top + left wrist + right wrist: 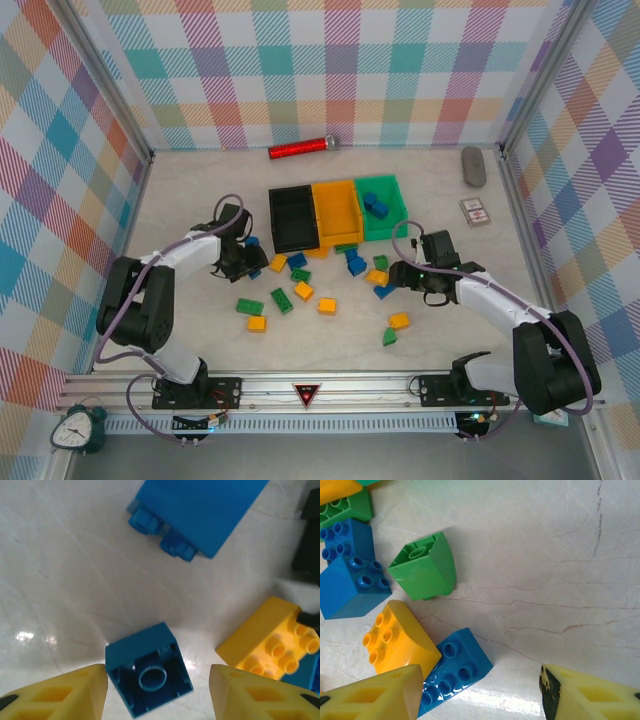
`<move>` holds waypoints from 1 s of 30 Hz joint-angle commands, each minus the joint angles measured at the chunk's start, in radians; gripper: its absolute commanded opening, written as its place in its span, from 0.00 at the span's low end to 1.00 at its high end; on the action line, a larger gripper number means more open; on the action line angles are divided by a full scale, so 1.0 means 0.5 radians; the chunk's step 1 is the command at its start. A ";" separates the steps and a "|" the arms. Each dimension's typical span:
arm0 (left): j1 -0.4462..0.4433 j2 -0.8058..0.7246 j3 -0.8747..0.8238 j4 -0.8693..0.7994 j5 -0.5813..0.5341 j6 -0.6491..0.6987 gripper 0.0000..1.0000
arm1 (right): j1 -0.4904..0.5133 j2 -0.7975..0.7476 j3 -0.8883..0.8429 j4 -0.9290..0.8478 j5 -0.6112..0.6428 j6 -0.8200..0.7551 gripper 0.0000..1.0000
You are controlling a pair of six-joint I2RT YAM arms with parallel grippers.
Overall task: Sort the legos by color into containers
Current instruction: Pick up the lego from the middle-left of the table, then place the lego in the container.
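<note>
Loose blue, green and yellow legos lie in front of three bins: black (293,218), orange (336,210) and green (395,200). The green bin holds blue bricks (376,207). My left gripper (244,264) (157,690) straddles a small blue brick (147,675) lying hollow side up. Its left finger (60,692) is at the brick's edge, and a gap remains at the right finger (255,692). My right gripper (392,284) (480,685) is open low over the table. Its left finger overlaps a blue brick (455,672) next to a yellow one (400,637).
A larger blue brick (200,510) and a yellow brick (272,640) lie close to the left gripper. A green brick (425,570) and blue bricks (350,575) sit beyond the right one. A red cylinder (302,149) and a grey oval (473,166) lie by the back wall.
</note>
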 commanded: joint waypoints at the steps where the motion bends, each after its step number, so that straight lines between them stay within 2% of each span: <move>1: -0.033 0.061 0.079 -0.080 -0.078 0.036 0.48 | -0.006 -0.025 -0.031 0.064 -0.024 0.024 0.63; 7: -0.076 0.076 0.092 -0.114 -0.151 0.057 0.31 | -0.006 -0.037 -0.039 0.074 0.002 0.029 0.63; 10: -0.101 0.011 0.088 -0.128 -0.208 0.056 0.29 | -0.008 -0.039 -0.043 0.074 0.010 0.033 0.63; 19: -0.206 -0.245 0.198 -0.227 -0.346 0.038 0.28 | -0.008 -0.073 -0.061 0.081 0.038 0.039 0.63; 23: -0.288 -0.318 0.356 -0.248 -0.315 -0.001 0.28 | -0.008 -0.092 -0.071 0.087 0.055 0.047 0.63; 26: -0.405 -0.264 0.566 -0.234 -0.295 -0.024 0.28 | -0.008 -0.096 -0.073 0.085 0.066 0.049 0.63; 30: -0.576 -0.037 0.929 -0.184 -0.292 -0.012 0.28 | -0.009 -0.096 -0.076 0.085 0.077 0.053 0.63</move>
